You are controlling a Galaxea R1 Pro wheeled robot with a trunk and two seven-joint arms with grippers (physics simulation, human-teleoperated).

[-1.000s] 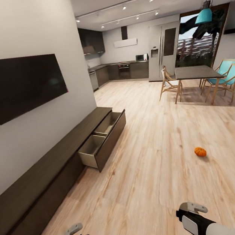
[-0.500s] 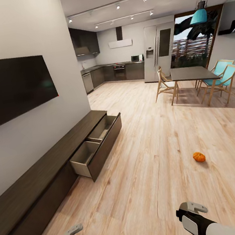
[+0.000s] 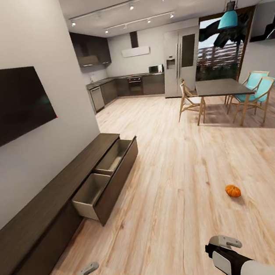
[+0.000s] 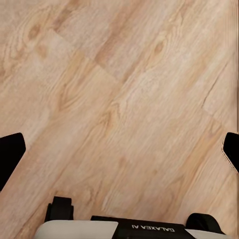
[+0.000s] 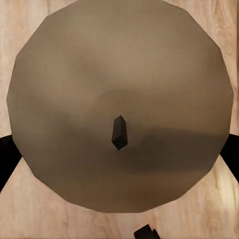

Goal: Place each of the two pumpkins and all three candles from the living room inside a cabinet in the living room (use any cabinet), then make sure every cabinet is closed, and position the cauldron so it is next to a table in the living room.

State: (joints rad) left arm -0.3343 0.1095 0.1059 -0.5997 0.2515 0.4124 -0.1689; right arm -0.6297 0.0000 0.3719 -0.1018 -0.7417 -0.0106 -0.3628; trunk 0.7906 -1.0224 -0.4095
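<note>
One orange pumpkin [image 3: 233, 190] lies on the wood floor, ahead and to the right of my right gripper [image 3: 222, 245]. In the right wrist view a candle [image 5: 119, 79] with a pale round top and a dark wick sits between the black fingertips [image 5: 7, 157], which press against its sides. My left gripper [image 3: 89, 273] hangs low at the left; its wrist view has the fingertips [image 4: 10, 154] wide apart over bare floor. Along the left wall runs the dark-brown cabinet [image 3: 45, 201], with one wide drawer [image 3: 103, 178] pulled out and its beige compartments showing nothing inside. The cauldron is out of view.
A black TV [image 3: 4, 109] hangs above the cabinet. A dining table [image 3: 220, 87] with wooden and teal chairs [image 3: 255, 94] stands at the far right under a teal lamp. Grey kitchen units and a fridge [image 3: 179, 62] line the back wall. Open floor stretches between.
The whole picture has slid left as the camera moved; the cabinet, drawer and pumpkin sit further left in the frame. Both arms keep the same pose.
</note>
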